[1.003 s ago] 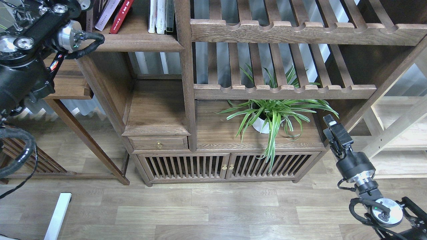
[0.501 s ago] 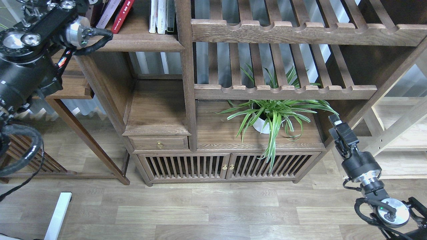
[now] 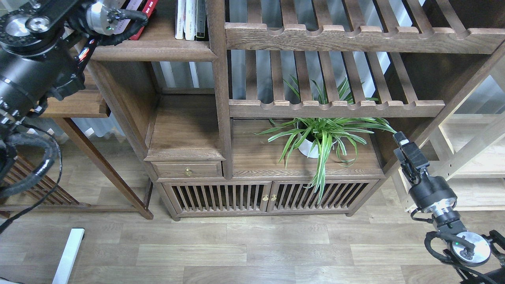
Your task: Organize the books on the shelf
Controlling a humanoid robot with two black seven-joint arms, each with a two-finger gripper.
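Note:
On the dark-brown shelf [image 3: 165, 47] at the top left, a red book [image 3: 149, 7] leans right beside a pale book [image 3: 133, 4]. Only their lower parts show below the top edge of the head view. My left arm reaches up in front of them. Its silver wrist [image 3: 101, 15] covers their left side, and the gripper beyond it is cut off by the frame's top. My right gripper [image 3: 401, 139] hangs low at the right, beside the cabinet's right corner, far from the books. It looks dark and narrow, and its fingers cannot be told apart.
Thin white-spined volumes [image 3: 189, 19] stand upright at the shelf's right end against a post. Slatted racks [image 3: 339, 35] fill the upper right. A potted spider plant [image 3: 319, 138] sits on the low cabinet [image 3: 260, 197]. A side table [image 3: 79, 106] stands at the left.
My left arm has risen and swung right, now covering more of the leaning books. My right arm has drifted a little to the right and up.

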